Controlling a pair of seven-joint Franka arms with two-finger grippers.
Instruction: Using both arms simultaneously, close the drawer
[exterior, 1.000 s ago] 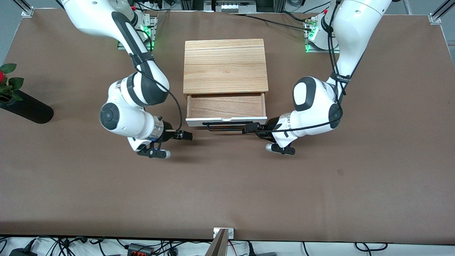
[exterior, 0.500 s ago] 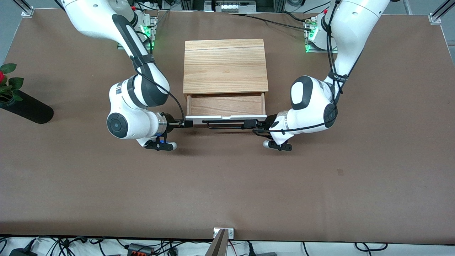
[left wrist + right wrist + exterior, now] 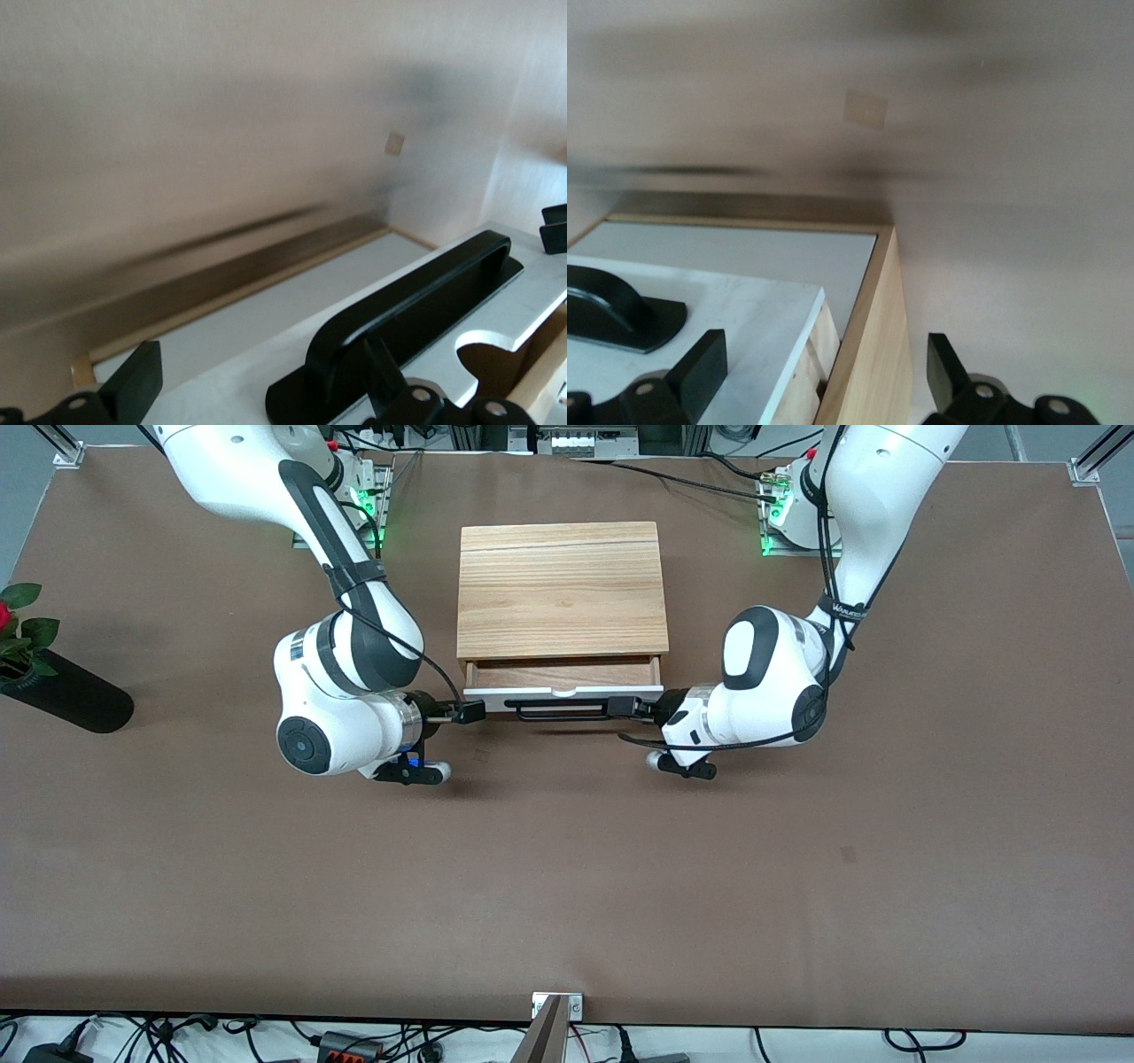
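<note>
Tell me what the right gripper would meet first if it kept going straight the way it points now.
Likely the drawer: the right gripper sits at the front panel's corner toward the right arm's end, fingers spread and pointing along the panel toward the black handle. Depth is unclear; it may already touch the panel.

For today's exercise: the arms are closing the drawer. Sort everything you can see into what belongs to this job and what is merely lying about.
Belongs to the job:
- drawer, partly open, with its handle
- wooden box that houses it
- left gripper, open, at the handle's end
- right gripper, open, at the drawer front's corner

Just lying about:
- rose in a black vase, toward the right arm's end of the table
</note>
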